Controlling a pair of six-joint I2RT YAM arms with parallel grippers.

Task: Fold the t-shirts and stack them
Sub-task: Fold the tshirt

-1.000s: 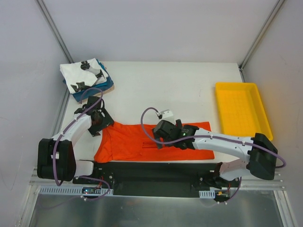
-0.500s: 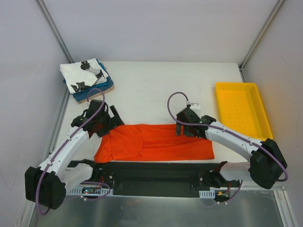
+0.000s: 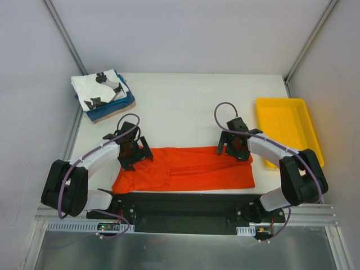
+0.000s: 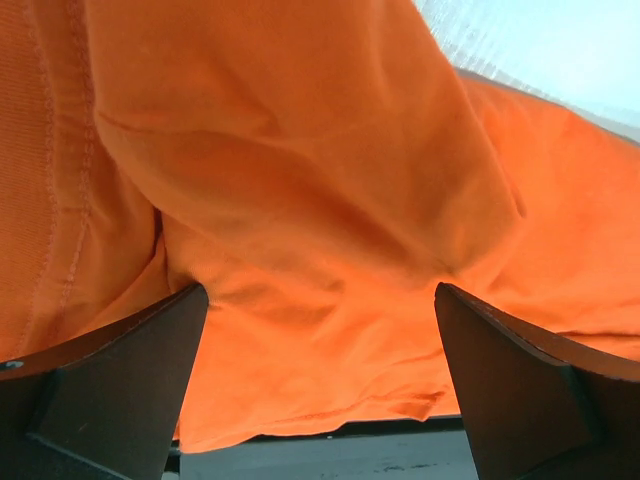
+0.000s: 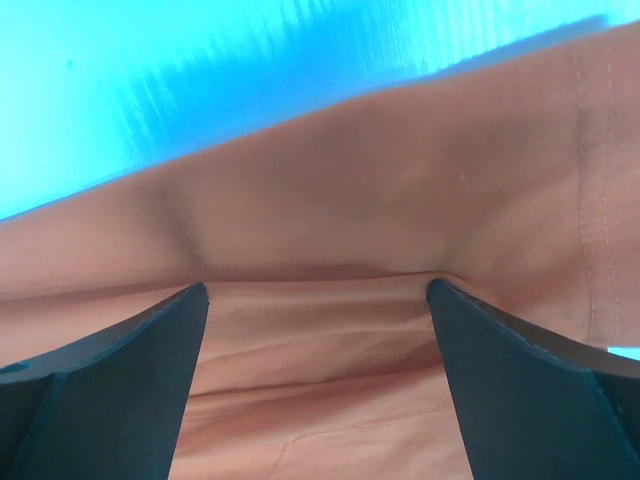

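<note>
Left gripper (image 3: 136, 153), right gripper (image 3: 232, 147) both low, pointing down — jaws spread wide.

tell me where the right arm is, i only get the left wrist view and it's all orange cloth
Observer: The right gripper is over the far right corner of the orange tee, mirroring the left gripper near the far left edge.
Operator: is it holding cloth
Observer: No. Its wrist view shows a fold of cloth lying between wide-open fingers, not pinched.
Operator: where's the stack
Observer: At the far left corner of the table, with the white printed tee on top of a blue tee.
</note>
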